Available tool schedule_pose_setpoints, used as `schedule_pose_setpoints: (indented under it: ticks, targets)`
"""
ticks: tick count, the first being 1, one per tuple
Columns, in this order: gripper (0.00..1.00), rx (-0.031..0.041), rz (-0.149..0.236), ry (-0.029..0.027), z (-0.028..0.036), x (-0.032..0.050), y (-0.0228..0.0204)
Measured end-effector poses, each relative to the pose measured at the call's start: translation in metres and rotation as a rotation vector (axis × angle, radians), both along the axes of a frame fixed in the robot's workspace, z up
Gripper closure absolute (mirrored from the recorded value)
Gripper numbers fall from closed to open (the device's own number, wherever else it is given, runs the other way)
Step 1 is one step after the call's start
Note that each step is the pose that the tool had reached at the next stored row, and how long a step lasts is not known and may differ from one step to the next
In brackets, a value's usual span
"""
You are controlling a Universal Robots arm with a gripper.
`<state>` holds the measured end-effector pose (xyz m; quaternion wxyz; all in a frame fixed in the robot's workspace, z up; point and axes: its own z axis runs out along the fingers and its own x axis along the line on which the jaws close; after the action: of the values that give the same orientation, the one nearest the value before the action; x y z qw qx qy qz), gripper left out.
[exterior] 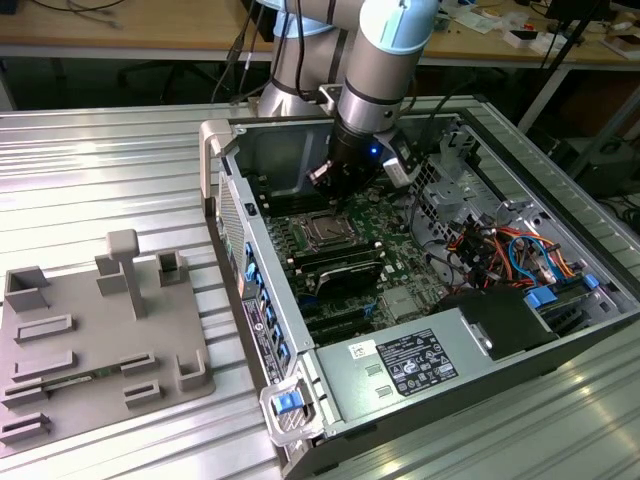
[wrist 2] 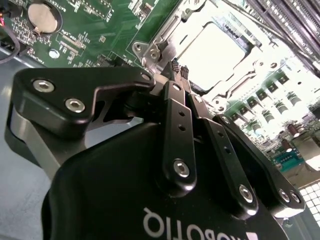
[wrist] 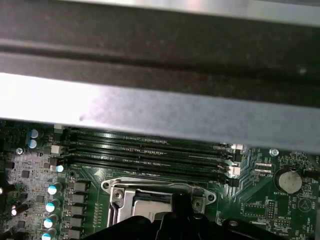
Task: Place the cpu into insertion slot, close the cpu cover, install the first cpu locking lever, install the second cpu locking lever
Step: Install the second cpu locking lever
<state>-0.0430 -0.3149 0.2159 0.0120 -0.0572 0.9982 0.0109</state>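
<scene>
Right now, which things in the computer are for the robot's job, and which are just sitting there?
For the job:
- cpu, in its socket
- cpu cover, down around it
- end effector, fingers shut, just beside the socket

Just sitting there:
- memory slots
- coin battery
- grey fixture tray
- coloured cables

The case lies open on the desk, with a fixture tray at its 9 o'clock. The cpu sits in the board's socket; the gripper hangs at its 12 o'clock.
</scene>
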Motion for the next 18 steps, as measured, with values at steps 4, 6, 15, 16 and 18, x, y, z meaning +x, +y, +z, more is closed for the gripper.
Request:
schedule_pose_setpoints:
  ticks: [4,6,15,16,18]
  targets:
    - [0.89,-0.0026,0.0,0.0005,0.0001,0.0056,-0.0004]
    - [0.89,-0.0038,0.0,0.0009,0.0001,0.0073,-0.0007]
    - [0.89,-0.0134,0.0,0.0009,0.0053,0.0077,-0.0018]
    - [0.89,-0.0159,0.0,0.0009,0.0087,0.0077,-0.0021]
    - [0.89,-0.0197,0.0,0.0008,0.0118,0.0078,-0.0022]
